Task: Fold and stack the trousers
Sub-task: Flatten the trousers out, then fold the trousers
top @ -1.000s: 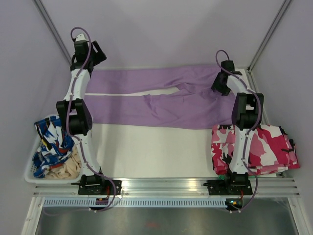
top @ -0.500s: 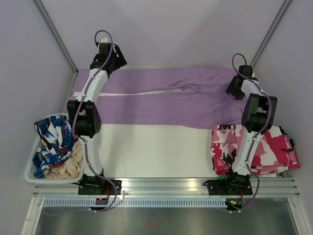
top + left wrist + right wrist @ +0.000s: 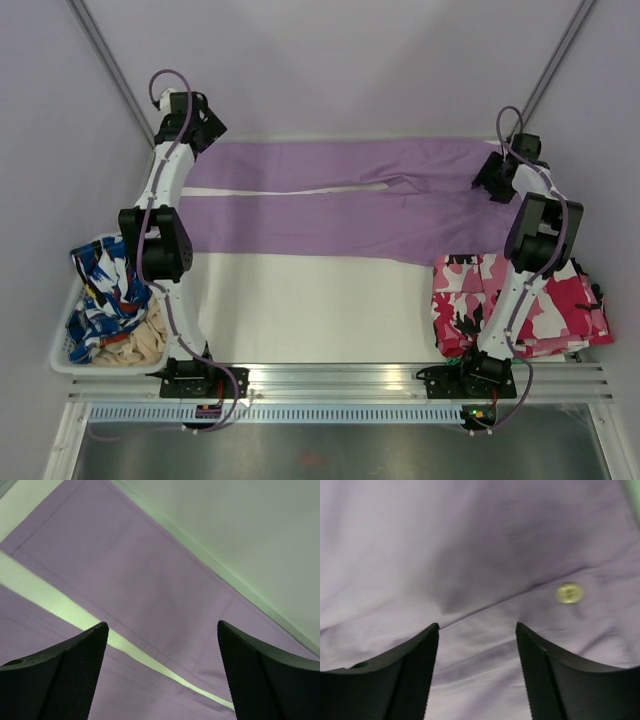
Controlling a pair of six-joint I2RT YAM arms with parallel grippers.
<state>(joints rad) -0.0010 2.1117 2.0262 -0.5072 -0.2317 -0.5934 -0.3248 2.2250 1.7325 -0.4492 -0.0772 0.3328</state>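
Observation:
The lilac trousers (image 3: 340, 205) lie spread flat across the back of the table, with the legs to the left and the waist to the right. A thin strip of table shows between the two legs. My left gripper (image 3: 195, 130) hangs open over the far leg's cuff end. In the left wrist view the left gripper (image 3: 161, 625) has flat trousers (image 3: 150, 575) and a strip of table beneath it. My right gripper (image 3: 495, 175) is over the waist end. In the right wrist view the right gripper (image 3: 477, 625) stands open just above the trousers (image 3: 445, 540), near a pale button (image 3: 570, 593).
A white basket (image 3: 60, 345) at the left front holds blue-and-white clothing (image 3: 105, 290) and beige cloth (image 3: 135, 345). A folded pink-white-black camouflage garment (image 3: 530, 300) lies at the right front, touching the trousers' waist end. Purple walls close in the back and sides.
The crumpled middle of the trousers has been pulled out flat. My right gripper moved right toward the waist end. My left gripper swung right, then back left, and its jaws opened wider.

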